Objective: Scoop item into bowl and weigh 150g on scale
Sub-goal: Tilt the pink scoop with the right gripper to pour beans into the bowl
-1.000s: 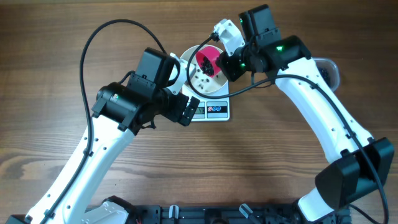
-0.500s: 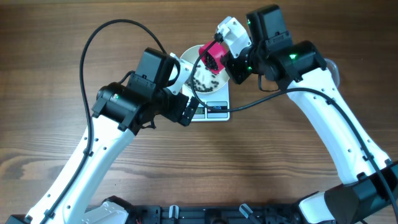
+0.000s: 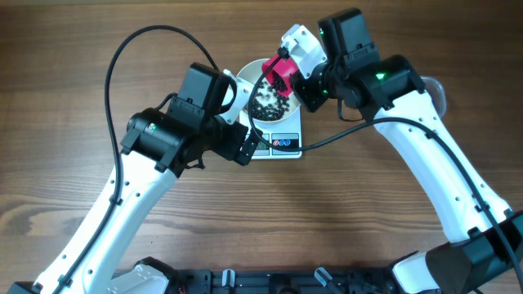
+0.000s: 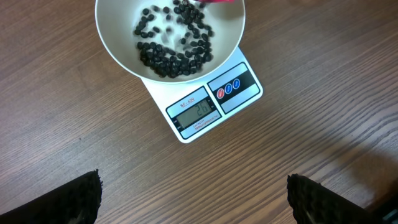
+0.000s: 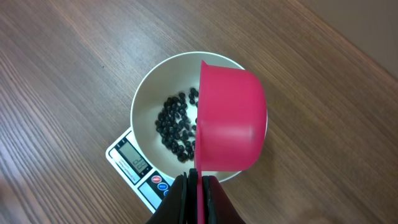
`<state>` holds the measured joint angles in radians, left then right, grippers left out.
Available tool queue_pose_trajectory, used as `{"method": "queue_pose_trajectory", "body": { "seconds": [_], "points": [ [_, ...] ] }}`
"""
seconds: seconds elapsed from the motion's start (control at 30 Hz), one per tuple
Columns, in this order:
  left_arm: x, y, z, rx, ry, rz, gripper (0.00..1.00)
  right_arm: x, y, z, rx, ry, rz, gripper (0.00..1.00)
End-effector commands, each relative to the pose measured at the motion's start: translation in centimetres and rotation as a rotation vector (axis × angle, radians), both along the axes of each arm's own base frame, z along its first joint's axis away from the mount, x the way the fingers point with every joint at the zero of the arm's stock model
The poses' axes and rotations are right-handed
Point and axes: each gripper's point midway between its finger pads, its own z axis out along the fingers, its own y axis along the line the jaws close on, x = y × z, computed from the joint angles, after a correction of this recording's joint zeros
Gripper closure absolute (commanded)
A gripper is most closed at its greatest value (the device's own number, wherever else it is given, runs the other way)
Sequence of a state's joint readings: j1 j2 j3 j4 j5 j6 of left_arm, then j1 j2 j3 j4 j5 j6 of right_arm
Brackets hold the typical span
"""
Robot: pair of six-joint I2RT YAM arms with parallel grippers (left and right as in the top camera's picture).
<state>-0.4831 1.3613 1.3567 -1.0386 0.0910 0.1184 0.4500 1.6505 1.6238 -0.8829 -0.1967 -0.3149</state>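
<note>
Right end effector [image 5: 196, 184] clamped on pink scoop [image 5: 230, 124], tipped directly over beans [image 5: 172, 129] in bowl [image 5: 147, 93]

Three downward views, shared bowl [image 5: 147, 111]

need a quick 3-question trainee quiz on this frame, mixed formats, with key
1. True or false: the bowl with beans in it sits on the scale.
2. What is the right gripper shut on? A) the pink scoop B) the bowl C) nothing
3. Fill in: the left gripper is ___, holding nothing.
Key: 1 true; 2 A; 3 open.
</note>
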Motion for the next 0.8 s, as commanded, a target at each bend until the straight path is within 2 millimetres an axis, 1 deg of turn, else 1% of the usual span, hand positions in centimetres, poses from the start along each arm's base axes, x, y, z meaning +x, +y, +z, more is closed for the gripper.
{"method": "queue_pose_trajectory", "body": {
  "seconds": [0.0,0.17,0.23,0.43,0.53,0.77],
  "points": [
    [0.1,0.2,0.1,0.001,-0.006,0.008,0.00,-0.1,-0.2,0.9,0.014,-0.010,-0.035,0.96],
    [0.1,0.2,0.1,0.001,-0.006,0.008,0.00,-0.6,-0.3,0.6,0.053,0.057,-0.109,0.96],
    [0.1,0.2,0.1,0.001,-0.006,0.008,0.00,-0.5,-0.2,0.6,0.061,0.059,-0.113,0.96],
    [0.1,0.2,0.1,0.001,-0.006,0.008,0.00,0.4,0.3,1.5,0.086,0.004,-0.097,0.95],
    [0.1,0.2,0.1,0.001,-0.006,0.008,0.00,0.4,0.8,1.8,0.109,0.001,-0.081,0.96],
    [0.1,0.2,0.1,0.001,-0.006,0.008,0.00,0.8,0.9,2.2,0.103,-0.033,-0.064,0.96]
  ]
}}
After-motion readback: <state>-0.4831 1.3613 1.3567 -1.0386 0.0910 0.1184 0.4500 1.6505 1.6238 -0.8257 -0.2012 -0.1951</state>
